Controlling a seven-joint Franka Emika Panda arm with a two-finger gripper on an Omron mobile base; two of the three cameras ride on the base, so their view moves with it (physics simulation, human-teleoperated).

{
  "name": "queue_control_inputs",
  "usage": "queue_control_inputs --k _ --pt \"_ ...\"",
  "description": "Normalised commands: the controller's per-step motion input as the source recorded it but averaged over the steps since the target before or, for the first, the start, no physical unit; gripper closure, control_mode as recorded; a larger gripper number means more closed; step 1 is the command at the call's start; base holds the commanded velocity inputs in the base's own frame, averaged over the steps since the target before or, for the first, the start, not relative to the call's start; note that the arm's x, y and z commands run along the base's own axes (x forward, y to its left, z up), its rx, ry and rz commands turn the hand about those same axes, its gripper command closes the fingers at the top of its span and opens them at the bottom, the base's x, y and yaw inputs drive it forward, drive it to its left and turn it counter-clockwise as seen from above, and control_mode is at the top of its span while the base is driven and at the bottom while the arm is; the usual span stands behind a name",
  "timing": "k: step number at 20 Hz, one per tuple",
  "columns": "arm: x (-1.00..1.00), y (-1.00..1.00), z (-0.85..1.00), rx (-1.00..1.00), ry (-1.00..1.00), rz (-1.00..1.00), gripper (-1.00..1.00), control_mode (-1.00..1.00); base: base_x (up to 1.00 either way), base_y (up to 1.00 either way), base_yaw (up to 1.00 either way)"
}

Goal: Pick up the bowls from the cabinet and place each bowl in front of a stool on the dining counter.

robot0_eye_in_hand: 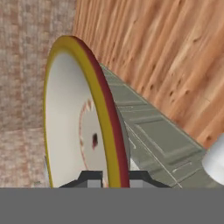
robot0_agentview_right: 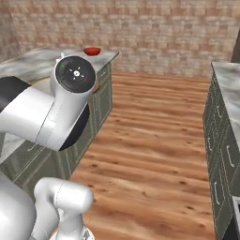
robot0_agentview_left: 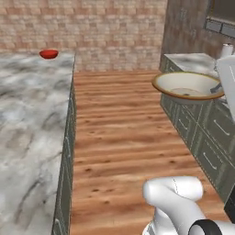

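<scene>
On the far end of the dining counter (robot0_agentview_left: pixel 32 105) sits the red bowl (robot0_agentview_left: pixel 48 54). The cream bowl (robot0_agentview_left: pixel 187 86), rigid, glossy, probably slippery, hangs over the floor, gripper (robot0_eye_in_hand: pixel 111 178) fingers clamped across its rim, the sensible hold.

A glossy red bowl (robot0_agentview_left: pixel 48 54) sits upright near the far corner of the grey-white veined marble bench (robot0_agentview_left: pixel 27 119), small and alone on the stone. A cream bowl (robot0_agentview_left: pixel 187 87) with a yellow-brown rim and a dark mark at its centre hangs in mid-air over the wooden floor, just beside the green base cabinets, its mouth facing up and slightly tilted. Two dark fingers (robot0_eye_in_hand: pixel 89 178) pinch its rim, one on each side.
</scene>
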Motion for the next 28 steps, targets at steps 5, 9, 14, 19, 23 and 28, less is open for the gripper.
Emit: queue_control_inputs --k 5,9,14,19,23,28 --pt "0.0 0.0 0.0 0.0 0.0 0.0 1.0 1.0 1.0 0.0 0.22" --pt "0.0 0.0 0.0 0.0 0.0 0.0 1.0 1.0 1.0 0.0 0.19" --pt "0.0 0.0 0.0 0.0 0.0 0.0 1.0 1.0 1.0 0.04 0.13" --pt "0.0 0.0 0.0 0.0 0.0 0.0 1.0 1.0 1.0 0.0 0.05" --pt "0.0 0.0 0.0 0.0 0.0 0.0 1.0 1.0 1.0 0.0 0.0" --pt "0.0 0.0 0.0 0.0 0.0 0.0 1.0 1.0 1.0 0.0 0.0"
